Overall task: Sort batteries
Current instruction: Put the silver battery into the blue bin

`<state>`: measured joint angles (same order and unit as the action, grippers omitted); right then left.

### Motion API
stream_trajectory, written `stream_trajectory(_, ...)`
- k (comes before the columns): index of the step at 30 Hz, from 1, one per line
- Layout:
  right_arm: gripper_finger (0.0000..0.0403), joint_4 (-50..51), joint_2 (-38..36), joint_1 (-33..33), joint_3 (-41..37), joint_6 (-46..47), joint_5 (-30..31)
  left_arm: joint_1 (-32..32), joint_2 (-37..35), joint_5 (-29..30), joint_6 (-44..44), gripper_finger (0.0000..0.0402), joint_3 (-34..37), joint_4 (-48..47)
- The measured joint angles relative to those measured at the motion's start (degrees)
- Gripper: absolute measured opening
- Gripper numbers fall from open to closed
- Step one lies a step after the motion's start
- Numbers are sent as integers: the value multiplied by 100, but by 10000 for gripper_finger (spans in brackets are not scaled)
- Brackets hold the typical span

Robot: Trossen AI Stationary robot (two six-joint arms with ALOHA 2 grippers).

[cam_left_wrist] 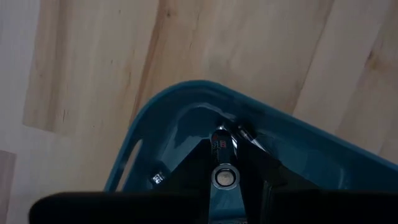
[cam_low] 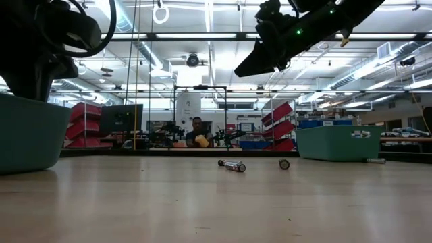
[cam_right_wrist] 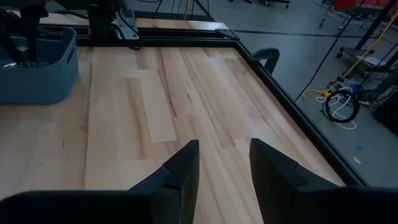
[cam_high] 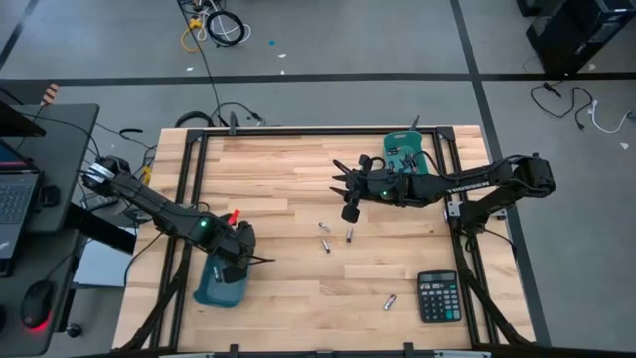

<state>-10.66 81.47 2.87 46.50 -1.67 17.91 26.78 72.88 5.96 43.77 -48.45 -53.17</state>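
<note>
The left gripper (cam_left_wrist: 224, 177) pinches a battery (cam_left_wrist: 224, 177) over the near teal bin (cam_high: 214, 288). The right gripper (cam_right_wrist: 222, 165) hovers spread and empty. Five batteries (cam_high: 325, 246) lie on the table (cam_high: 298, 298); a second bin (cam_high: 405, 151) sits behind.

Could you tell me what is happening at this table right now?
The robot is sorting batteries. The left gripper is over the teal bin near the table's front left, shut on a battery. The right gripper hangs open and empty above the middle of the table. A few loose batteries lie on the wood below it, another battery rests beside the calculator, and a second teal bin sits at the far right.
</note>
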Motion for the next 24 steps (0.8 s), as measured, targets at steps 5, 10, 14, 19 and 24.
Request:
stream_trajectory(5, 128, 2, 0, 0, 0, 0, 0, 1, 0, 0, 0, 61, 1, -2)
stream_trajectory(10, 127, -275, 0, 27, 0, -3, 136, 1, 0, -2, 20, 61, 1, -4)
stream_trajectory(14, 128, -1154, -2, 311, 68, -4, 156, 0, 0, -19, 28, 61, 0, -41)
stream_trajectory(19, 124, -1205, 78, 624, 408, 63, -751, -4, 0, -252, 227, 61, -1, -57)
stream_trajectory(24, 122, -744, 190, 532, 405, 59, -1011, -4, -4, -310, 310, 61, -1, -76)
